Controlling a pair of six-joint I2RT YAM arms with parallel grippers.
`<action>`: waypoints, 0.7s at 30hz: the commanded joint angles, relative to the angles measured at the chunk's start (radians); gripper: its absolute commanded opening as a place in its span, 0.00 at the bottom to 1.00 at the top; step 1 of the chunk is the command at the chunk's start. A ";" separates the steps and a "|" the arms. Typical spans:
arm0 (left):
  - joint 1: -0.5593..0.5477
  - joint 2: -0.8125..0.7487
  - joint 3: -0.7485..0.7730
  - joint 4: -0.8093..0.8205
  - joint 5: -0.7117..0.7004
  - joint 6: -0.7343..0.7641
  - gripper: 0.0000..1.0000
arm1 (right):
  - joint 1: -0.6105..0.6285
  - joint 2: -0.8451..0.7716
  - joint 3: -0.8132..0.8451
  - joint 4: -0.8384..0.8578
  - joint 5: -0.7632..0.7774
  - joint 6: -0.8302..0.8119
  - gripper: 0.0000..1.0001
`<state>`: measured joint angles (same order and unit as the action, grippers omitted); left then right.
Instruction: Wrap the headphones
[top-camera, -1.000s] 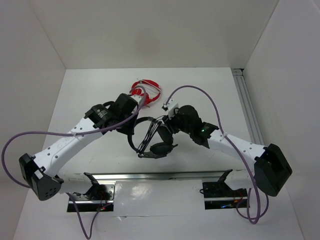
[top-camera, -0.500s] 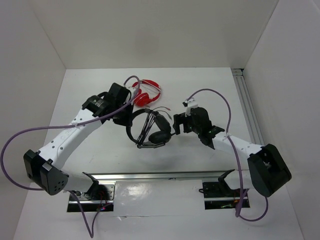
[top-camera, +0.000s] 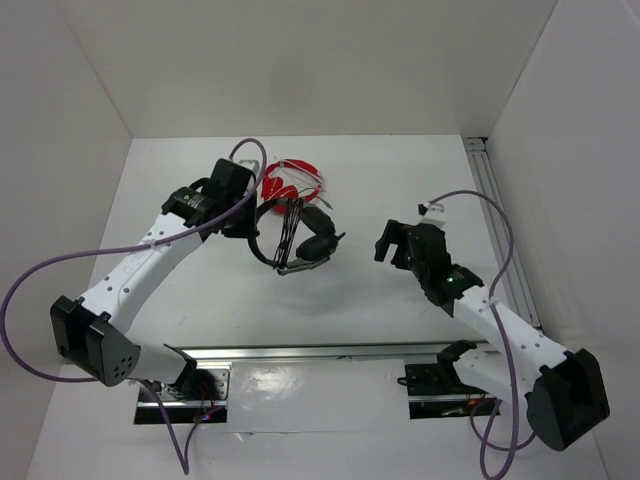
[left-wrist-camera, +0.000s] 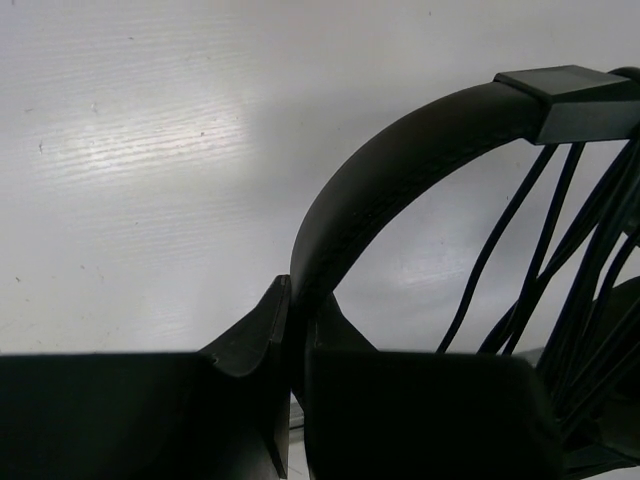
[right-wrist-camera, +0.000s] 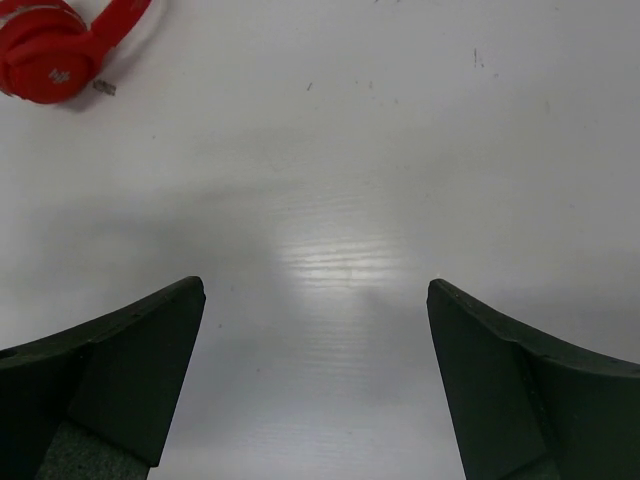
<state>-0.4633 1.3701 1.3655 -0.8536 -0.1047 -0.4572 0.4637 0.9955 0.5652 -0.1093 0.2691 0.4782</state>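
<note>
The black headphones (top-camera: 316, 243) hang from my left gripper (top-camera: 256, 224), which is shut on the headband (left-wrist-camera: 400, 150). In the left wrist view the band runs down between the two fingers (left-wrist-camera: 250, 330), and several strands of thin dark cable (left-wrist-camera: 545, 240) cross the arc of the band toward the earcups. My right gripper (top-camera: 384, 242) stands open to the right of the headphones, apart from them. Between its fingertips (right-wrist-camera: 180, 300) there is only bare white table.
A pair of red headphones (top-camera: 291, 180) lies just beyond the black ones, also seen as red headphones (right-wrist-camera: 52, 58) at the top left of the right wrist view. White walls enclose the table, and a metal rail (top-camera: 497, 215) runs along its right edge.
My right gripper has opened, let go near the earcups and drawn back to the right. My left gripper has carried the headphones farther back, toward the red pair.
</note>
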 joint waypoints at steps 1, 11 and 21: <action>-0.005 0.058 0.009 0.117 -0.043 -0.081 0.00 | -0.005 -0.147 0.042 -0.177 0.029 0.152 1.00; -0.109 0.579 0.378 0.177 -0.076 -0.090 0.00 | 0.004 -0.350 0.157 -0.392 -0.037 0.128 1.00; -0.164 1.038 0.895 0.185 -0.133 -0.123 0.00 | 0.013 -0.399 0.090 -0.383 -0.108 0.079 1.00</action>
<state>-0.6170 2.3734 2.1620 -0.7170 -0.2020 -0.5362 0.4717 0.6220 0.6731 -0.4759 0.1677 0.5934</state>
